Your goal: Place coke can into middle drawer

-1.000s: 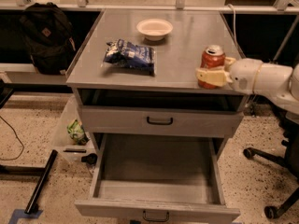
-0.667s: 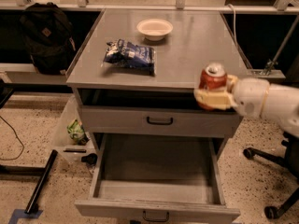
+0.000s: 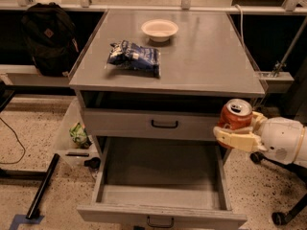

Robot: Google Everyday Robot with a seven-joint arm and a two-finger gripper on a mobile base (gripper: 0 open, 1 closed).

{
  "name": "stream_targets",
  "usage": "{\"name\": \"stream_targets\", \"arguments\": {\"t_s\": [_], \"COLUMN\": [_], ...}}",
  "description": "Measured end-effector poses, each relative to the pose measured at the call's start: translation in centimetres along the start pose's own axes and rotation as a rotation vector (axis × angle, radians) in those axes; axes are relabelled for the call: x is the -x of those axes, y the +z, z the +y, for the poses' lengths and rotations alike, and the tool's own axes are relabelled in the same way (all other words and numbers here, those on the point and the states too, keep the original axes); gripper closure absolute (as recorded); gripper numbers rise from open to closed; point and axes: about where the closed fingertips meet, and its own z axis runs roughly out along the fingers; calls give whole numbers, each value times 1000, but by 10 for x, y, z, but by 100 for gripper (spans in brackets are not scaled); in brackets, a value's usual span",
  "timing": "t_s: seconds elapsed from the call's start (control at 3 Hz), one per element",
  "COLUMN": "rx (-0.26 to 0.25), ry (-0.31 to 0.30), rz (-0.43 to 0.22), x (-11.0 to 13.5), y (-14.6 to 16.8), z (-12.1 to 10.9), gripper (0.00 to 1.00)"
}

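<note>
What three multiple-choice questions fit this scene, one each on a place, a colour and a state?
1. Where is the red aluminium coke can? A on the ground; B held in the gripper, beside the grey metal cabinet's front; C on a chair.
2. What colour is the crumpled snack bag on the cabinet's top? A blue and white; B green; C yellow.
3. What state is the wide grey middle drawer in? A shut; B pulled open, floor bare; C removed.
Key: B, the gripper clasps it; A, its wrapper shows both; B, its floor is exposed.
</note>
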Motion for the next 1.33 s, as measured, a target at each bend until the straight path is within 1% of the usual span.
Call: {"name": "stream_targets", "arguments": {"t_s": [0.33, 0.67, 1.0, 1.33], "rx": [3, 7, 0, 4], "ry": [36, 76, 153, 257], "rz": [34, 72, 158, 274], "x": [-43, -92, -166, -261], "y": [9, 18, 25, 34], "z": [20, 43, 70, 112], "gripper": [100, 100, 100, 100]}}
